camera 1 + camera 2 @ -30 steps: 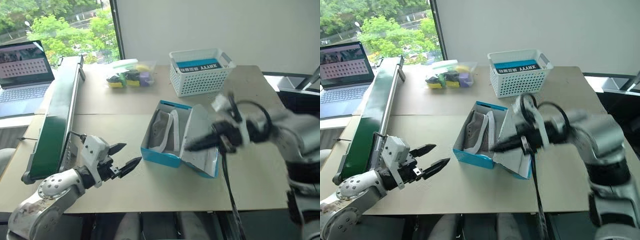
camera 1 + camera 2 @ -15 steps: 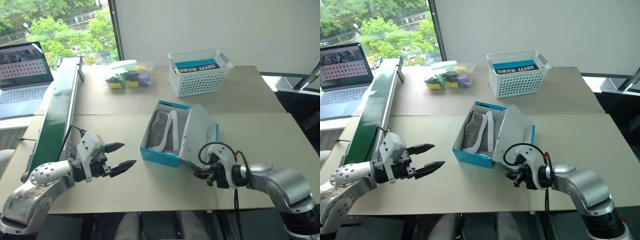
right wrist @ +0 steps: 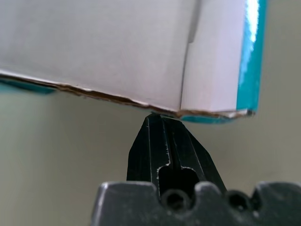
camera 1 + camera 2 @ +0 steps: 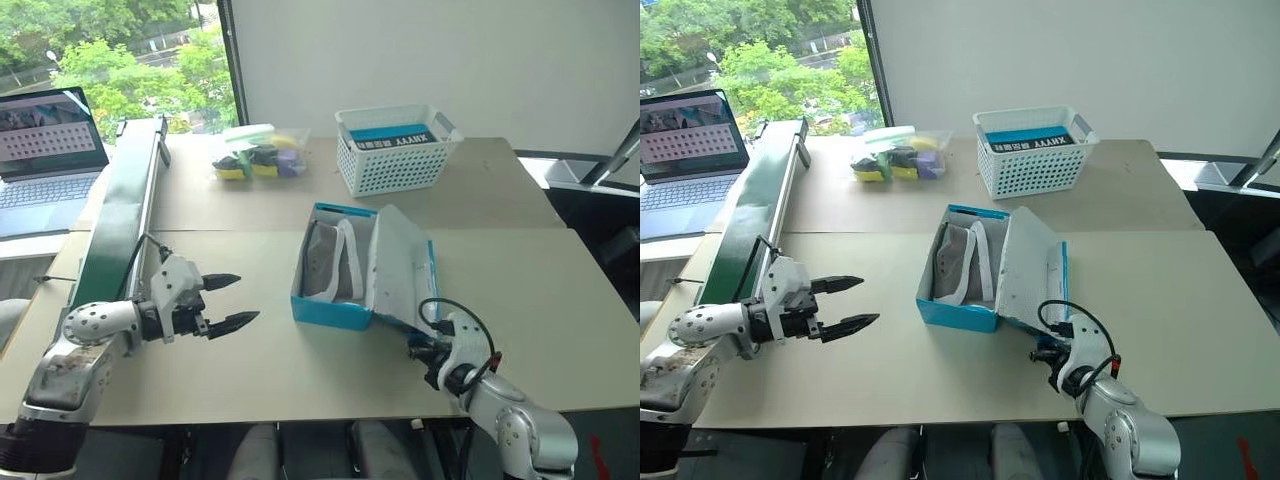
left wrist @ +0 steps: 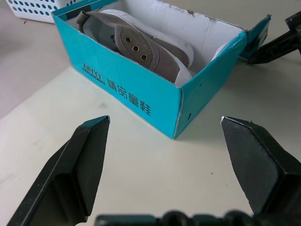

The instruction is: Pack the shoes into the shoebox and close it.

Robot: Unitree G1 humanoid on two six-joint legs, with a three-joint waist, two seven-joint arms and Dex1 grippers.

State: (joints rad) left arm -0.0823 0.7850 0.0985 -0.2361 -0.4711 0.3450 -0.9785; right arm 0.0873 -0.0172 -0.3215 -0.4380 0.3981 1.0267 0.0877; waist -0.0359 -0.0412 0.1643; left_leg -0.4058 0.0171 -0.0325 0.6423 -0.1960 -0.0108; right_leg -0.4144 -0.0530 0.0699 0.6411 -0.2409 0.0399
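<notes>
Dropping from over the shoebox (image 4: 362, 268) to the lower right of the frame, the right gripper (image 3: 165, 123) is now sitting with jaws pinched together, empty, its tip under the half-raised lid's (image 4: 400, 268) edge. Lower left, the left gripper (image 4: 222, 302) is hovering wide open, holding nothing. Centre frame, the shoes (image 5: 141, 47) are lying inside. Pushing carelessly could be sliding the box or tearing cardboard. Farther back, a basket (image 4: 396, 148) is standing clear.

right gripper (image 3: 162, 123): lowered from above the shoebox (image 4: 330, 305) to table level, fingers pressed together, tips placed under the front edge of the lid (image 4: 398, 270) | lid: tilted more upright | left gripper (image 4: 228, 300): shifted slightly away from the shoebox, rolled
</notes>
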